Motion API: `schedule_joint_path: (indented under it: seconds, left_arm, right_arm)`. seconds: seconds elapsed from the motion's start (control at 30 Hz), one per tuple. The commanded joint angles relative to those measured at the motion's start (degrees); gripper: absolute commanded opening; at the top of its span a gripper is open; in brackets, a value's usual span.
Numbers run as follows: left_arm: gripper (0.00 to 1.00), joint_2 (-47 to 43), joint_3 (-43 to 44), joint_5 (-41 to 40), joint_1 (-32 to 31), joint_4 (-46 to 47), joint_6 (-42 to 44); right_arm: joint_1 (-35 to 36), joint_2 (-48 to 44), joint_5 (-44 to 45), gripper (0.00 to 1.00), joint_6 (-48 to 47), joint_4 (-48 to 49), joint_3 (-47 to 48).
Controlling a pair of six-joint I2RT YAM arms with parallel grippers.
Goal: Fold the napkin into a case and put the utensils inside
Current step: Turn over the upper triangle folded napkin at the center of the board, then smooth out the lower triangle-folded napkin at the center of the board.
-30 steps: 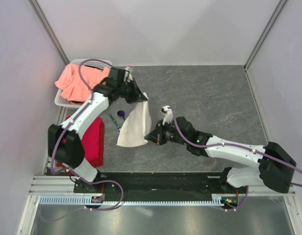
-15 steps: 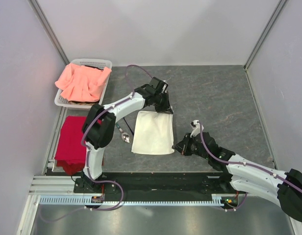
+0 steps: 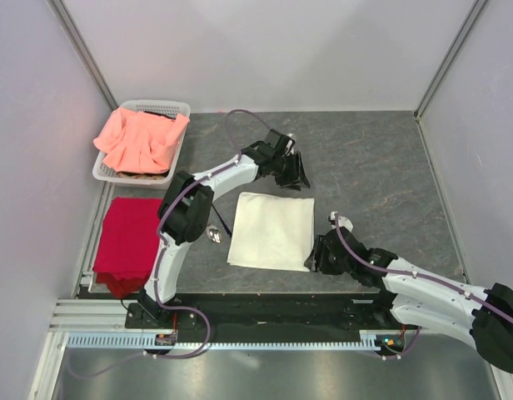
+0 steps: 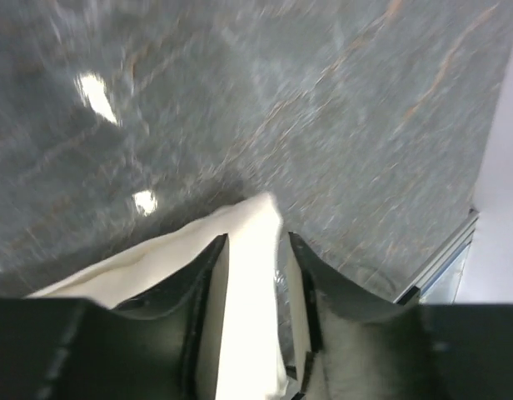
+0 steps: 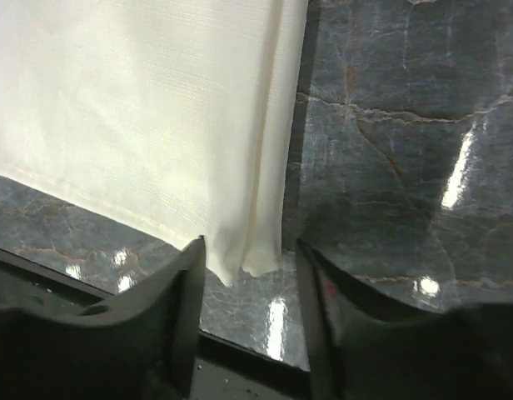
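Bench [image 3: 381, 158] lies open right and far of the napkin [image 3: 271, 231]; left of it, the left arm [image 3: 223, 175] and spoon [image 3: 213, 234] crowd the way.

A square cream-white cloth napkin [image 3: 271, 231] lay flat on the grey marbled table [image 3: 373, 158], toward its near edge. Just left of the napkin lay a slim spoon with a silver bowl [image 3: 213, 234]. Further left, at the table's left edge, sat a red cloth [image 3: 127, 237]. Behind that stood a white plastic basket [image 3: 180, 107] with a salmon-pink cloth [image 3: 140, 140] in it. The left gripper [image 3: 299, 177] stood at the napkin's far right corner and the right gripper [image 3: 315, 257] at its near right corner. Each corner lay between parted jaws.
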Motion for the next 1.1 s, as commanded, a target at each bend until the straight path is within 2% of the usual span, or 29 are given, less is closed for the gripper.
schedule_joint_path:
  seconds: [0.0, 0.03, 0.1, 0.13, 0.2, 0.27, 0.37, 0.5, 0.53, 0.6, 0.63, 0.77, 0.87, 1.07]
  left_arm:
    - [0.49, -6.1, 2.9, 1.5, 1.6, 2.8, 3.8]
    - [0.53, -7.3, 1.6, 2.2, 1.8, 2.8, 4.1]
    - [0.63, -9.8, 0.2, 4.8, 2.2, 2.3, 4.6]
    - [0.64, -12.2, -0.3, 5.4, 2.3, 1.7, 4.9]
    - [0.64, -14.5, -2.5, 5.4, 2.5, -0.4, 5.3]
    - [0.6, -18.5, -5.0, 5.8, 2.5, -1.0, 5.6]
    - [0.51, -23.9, -11.8, 7.2, 2.5, -1.1, 5.5]
    - [0.4, -31.0, -25.4, 7.9, 0.8, 1.5, 4.2]
    - [0.4, -32.5, -27.6, 7.9, -0.1, 2.3, 3.7]
    - [0.48, -35.1, -32.4, 5.6, -4.2, 3.1, 3.3]
    - [0.55, -35.3, -33.5, 3.8, -5.8, 3.8, 3.3]
    - [0.59, -33.5, -36.1, -0.7, -13.8, 4.6, 3.6]
    - [0.51, -30.0, -35.0, -1.5, -17.2, 5.0, 3.4]
    - [0.45, -25.4, -32.3, -3.2, -20.8, 5.0, 3.5]
  right_arm:
    - [0.3, 1.3, 1.6, 0.62, -1.3, -13.1, 6.4]
    - [0.1, 1.5, 1.8, 0.68, -1.4, -13.4, 7.1]
    - [-0.7, 1.9, 2.6, 0.75, -2.4, -14.0, 9.5]
    - [-1.4, 3.0, 3.2, 0.8, -3.7, -14.2, 10.5]
    - [-4.3, 4.8, 3.2, 0.81, -6.1, -14.4, 13.5]
    - [-8.1, 9.0, 2.2, 0.82, -10.2, -14.0, 17.0]
    - [-11.9, 13.6, -0.9, 0.78, -14.0, -13.1, 20.2]
    - [-13.2, 14.7, -2.5, 0.69, -15.6, -11.4, 20.8]
    - [-13.5, 14.2, -3.8, 0.63, -15.6, -11.0, 20.6]
    - [-13.8, 13.5, -5.4, 0.53, -15.1, -10.5, 19.6]
    - [-13.8, 12.5, -7.6, 0.51, -14.6, -9.9, 18.0]
    - [-13.8, 7.7, -11.8, 0.44, -11.4, -7.6, 12.3]
    - [-13.7, 4.2, -14.1, 0.42, -9.6, -6.4, 8.7]
    - [-13.7, -1.1, -14.7, 0.39, -7.7, -5.3, 3.5]
